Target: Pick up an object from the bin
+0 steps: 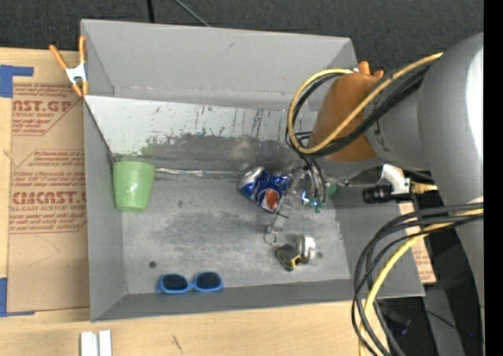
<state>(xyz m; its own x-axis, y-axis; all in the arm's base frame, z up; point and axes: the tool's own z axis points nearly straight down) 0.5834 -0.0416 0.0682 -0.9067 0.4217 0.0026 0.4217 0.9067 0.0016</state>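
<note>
My gripper [305, 189] is low in the bin's right half, under the orange wrist cover. It sits right beside a crushed blue can [262, 186] with red and white marks, touching or nearly touching the can's right end. Just below it a thin bent wire piece [276, 226] lies on the floor. Further toward the front is a small dark and silver metal thing [295, 252].
A light green plastic cup [132, 184] lies on its side against the left wall. Blue sunglasses [189, 282] rest along the front wall at the left. The arm and its yellow cables overhang the bin's right side.
</note>
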